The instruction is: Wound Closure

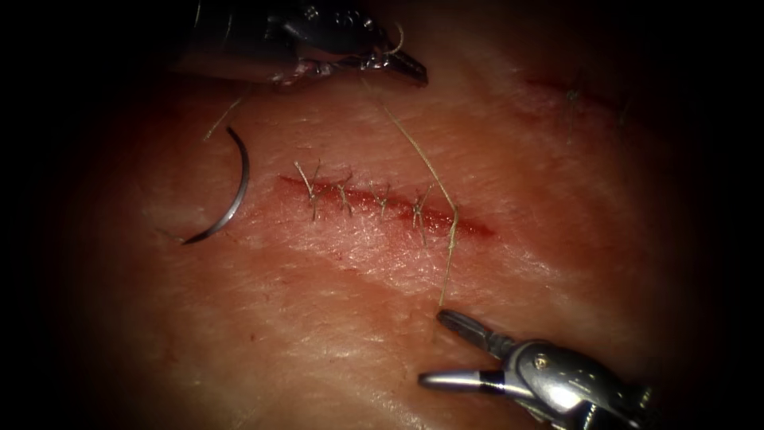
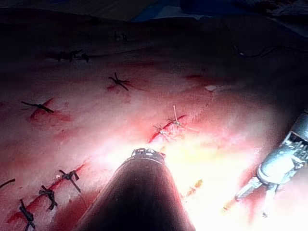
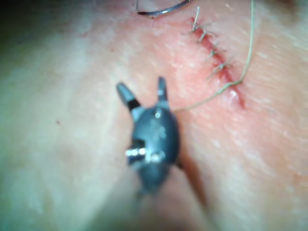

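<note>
endoscope view: my left tool [image 1: 398, 62] grips the thin pale thread [image 1: 422, 159]. my right tool [image 1: 447, 350] is wide open, holding nothing. the curved steel needle [image 1: 231, 199] lies loose on the pink pork tissue [image 1: 334, 318], left of the red cut [image 1: 382, 203] with 4 stitches.

right wrist view: open jaws sit just beside the thread's loose end. i think we are tying; next needs a gentle grab.

Your left arm's dark metal tool [image 1: 398, 64] sits at the far edge of the endoscope view, its shaft cut off there. Its jaws grip the pale tan thread [image 1: 422, 159] that runs to them. Your right arm's silver tool [image 1: 446, 350] loses its shaft at the near right edge. In your right wrist view, the curved steel needle [image 3: 161, 10] is cropped by the frame's edge.
</note>
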Motion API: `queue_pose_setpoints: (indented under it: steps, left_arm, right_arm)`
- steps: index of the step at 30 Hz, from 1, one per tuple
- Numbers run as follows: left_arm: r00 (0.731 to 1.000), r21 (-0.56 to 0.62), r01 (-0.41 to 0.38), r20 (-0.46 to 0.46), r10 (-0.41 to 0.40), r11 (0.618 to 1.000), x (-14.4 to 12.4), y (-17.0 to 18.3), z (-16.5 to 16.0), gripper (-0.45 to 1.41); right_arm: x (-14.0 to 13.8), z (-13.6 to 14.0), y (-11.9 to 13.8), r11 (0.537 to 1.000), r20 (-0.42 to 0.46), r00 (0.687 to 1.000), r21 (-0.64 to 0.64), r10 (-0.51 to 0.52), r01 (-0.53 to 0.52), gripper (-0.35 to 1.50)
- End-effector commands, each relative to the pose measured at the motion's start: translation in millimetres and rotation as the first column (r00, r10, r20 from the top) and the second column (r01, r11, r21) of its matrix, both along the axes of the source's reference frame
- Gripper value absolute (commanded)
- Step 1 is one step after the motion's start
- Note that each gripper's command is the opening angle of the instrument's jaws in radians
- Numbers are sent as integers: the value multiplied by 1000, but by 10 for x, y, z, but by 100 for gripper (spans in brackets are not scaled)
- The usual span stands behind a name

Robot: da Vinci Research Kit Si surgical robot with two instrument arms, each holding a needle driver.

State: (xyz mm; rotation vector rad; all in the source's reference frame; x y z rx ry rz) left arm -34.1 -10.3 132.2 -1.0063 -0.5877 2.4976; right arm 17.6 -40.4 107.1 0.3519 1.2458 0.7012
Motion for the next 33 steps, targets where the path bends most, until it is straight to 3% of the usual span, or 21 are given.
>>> queue_pose_setpoints:
  steps: [1, 6, 20, 27, 33]
  left_arm:
    - [1000, -13, 4, -11, -4, 1000, -3, 1, 4, -45]
    - [994, -50, -24, -106, 19, 998, 13, 5, 1, -45]
    - [991, -49, -42, -128, 35, 998, 41, -26, -27, -45]
    - [997, -67, 31, -64, -36, 997, 33, -51, -46, -45]
    - [996, -65, 90, 23, -89, 994, 24, -94, -54, -45]
  right_arm:
    - [25, 17, 17, 1000, 3, 1000, -15, 4, -4, 84]
    - [54, 48, 47, 1000, 11, 1000, -23, -18, 18, 79]
    - [96, 102, 105, 997, 64, 998, -80, 23, -18, 64]
    - [111, 125, 128, 992, 93, 993, -104, 75, -65, 56]
    - [99, 138, 142, 979, 88, 983, -137, 162, -149, 39]
